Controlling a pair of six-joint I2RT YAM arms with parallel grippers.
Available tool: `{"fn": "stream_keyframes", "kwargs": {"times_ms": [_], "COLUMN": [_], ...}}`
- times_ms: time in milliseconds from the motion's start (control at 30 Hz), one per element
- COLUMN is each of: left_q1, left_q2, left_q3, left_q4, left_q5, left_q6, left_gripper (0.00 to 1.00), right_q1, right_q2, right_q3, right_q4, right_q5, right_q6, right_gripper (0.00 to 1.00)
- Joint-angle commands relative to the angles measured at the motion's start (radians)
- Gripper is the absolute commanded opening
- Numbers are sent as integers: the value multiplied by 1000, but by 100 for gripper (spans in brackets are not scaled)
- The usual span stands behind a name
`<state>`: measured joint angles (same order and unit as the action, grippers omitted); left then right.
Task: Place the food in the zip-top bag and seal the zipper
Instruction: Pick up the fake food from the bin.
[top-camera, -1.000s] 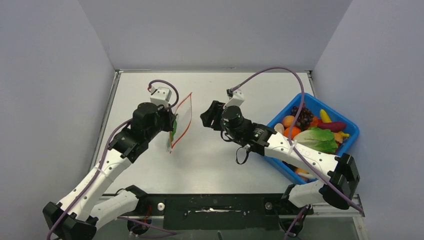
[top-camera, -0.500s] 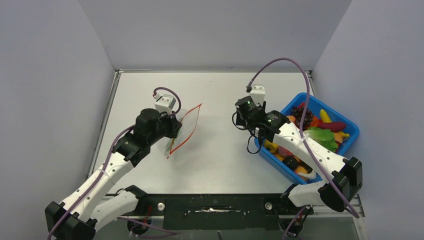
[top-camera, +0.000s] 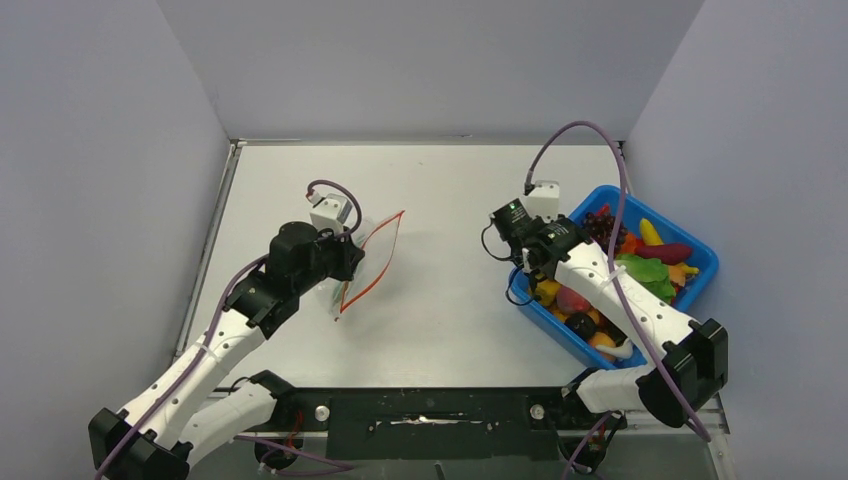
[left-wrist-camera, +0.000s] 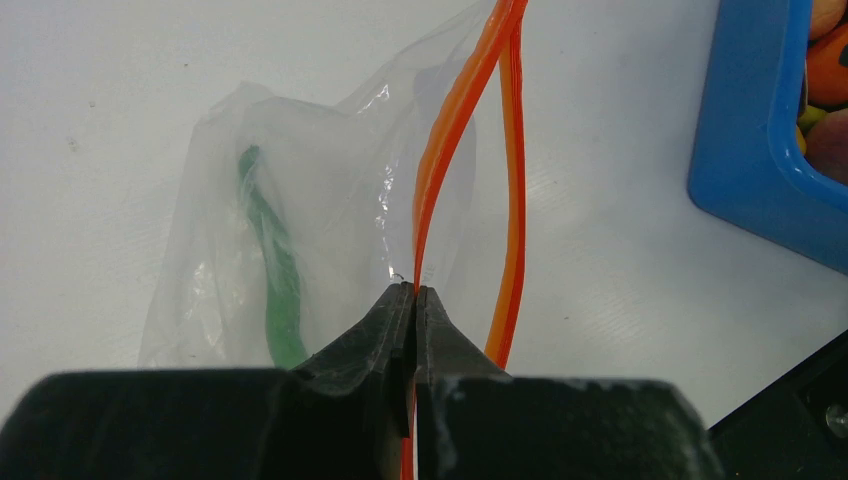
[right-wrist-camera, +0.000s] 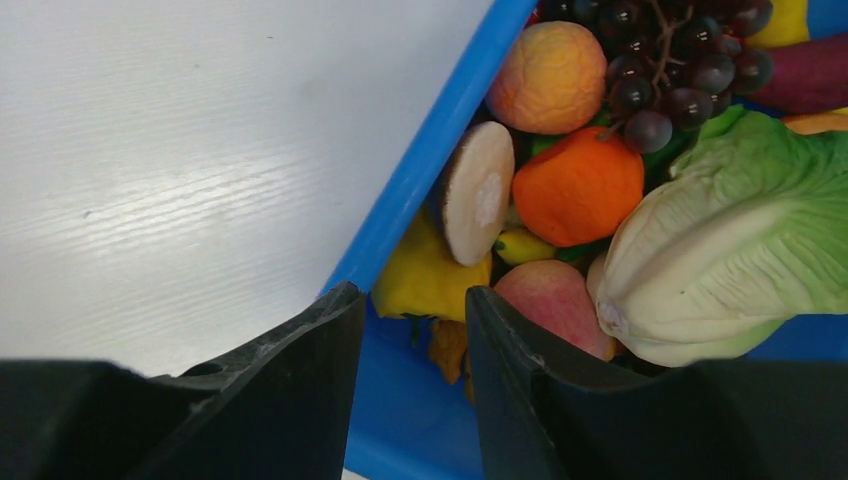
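My left gripper is shut on one orange-red strip of the zipper. It holds the clear zip-top bag up off the table, mouth parted, and the other strip hangs free. A green piece lies inside the bag. From above, the bag hangs at my left gripper. My right gripper is open and empty, astride the blue bin's left wall. Food fills the bin: grapes, an orange, lettuce, a brown round slice.
The blue bin sits at the table's right side, close to the right wall, with my right gripper at its left edge. Grey walls enclose the white table on three sides. Purple cables loop above both wrists.
My right arm swung right, away from the bag's mouth to the bin's left edge, and its jaws narrowed somewhat. The left gripper kept its hold; the bag's mouth stayed parted.
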<state>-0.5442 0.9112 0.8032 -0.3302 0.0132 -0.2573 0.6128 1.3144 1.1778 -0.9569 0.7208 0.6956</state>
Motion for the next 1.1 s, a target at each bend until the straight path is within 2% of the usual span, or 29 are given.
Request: {"fn": "stream_keyframes", "kwargs": {"times_ms": [0, 100, 300, 533, 933, 1067], "left_q1": [-2, -2, -2, 1, 1, 1], "left_q2": [-21, -10, -7, -10, -8, -11], "left_q3": [1, 8, 6, 2, 3, 3], "left_q4": [72, 71, 69, 68, 66, 66], "left_q5": [18, 29, 33, 27, 24, 23], "left_q6": [16, 22, 23, 24, 30, 32], "left_gripper": [0, 0, 0, 0, 0, 0], "right_q1": [-50, -92, -130, -165, -194, -194], "right_q2": [-26, -22, 4, 18, 122, 133], "right_q3": [-54, -98, -133, -174, -193, -199], "right_q4": [35, 86, 111, 208, 250, 257], "right_q5": [29, -32, -19, -100, -30, -14], "right_q6": [-22, -60, -74, -130, -156, -165], "right_gripper": [42, 40, 38, 39, 39, 35]}}
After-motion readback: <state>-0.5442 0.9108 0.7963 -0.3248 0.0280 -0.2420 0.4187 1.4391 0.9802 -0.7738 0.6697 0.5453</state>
